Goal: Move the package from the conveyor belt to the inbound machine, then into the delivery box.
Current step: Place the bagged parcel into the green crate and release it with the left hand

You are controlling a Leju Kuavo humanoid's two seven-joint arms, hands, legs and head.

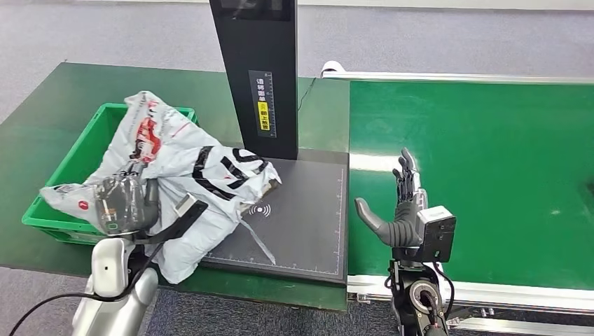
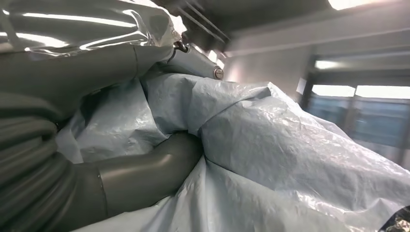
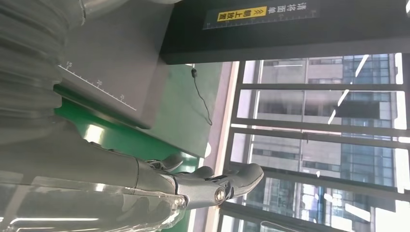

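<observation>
The package (image 1: 183,175), a crumpled white plastic mailer with red and black print, is held in the air, half over the green delivery box (image 1: 78,157) and half over the black pad of the inbound machine (image 1: 308,217). My left hand (image 1: 125,203) grips the package's near edge; up close the thumb (image 2: 145,174) presses into pale blue-white plastic (image 2: 290,159). My right hand (image 1: 399,210) stands upright over the near edge of the green conveyor belt (image 1: 483,168), fingers (image 3: 227,186) spread and holding nothing.
The machine's black upright column (image 1: 259,70) with a ruler label rises behind the pad. A dark green table (image 1: 49,105) carries the box. A white belt rail (image 1: 490,294) runs along the near side; a thin cable (image 1: 305,91) trails behind the column.
</observation>
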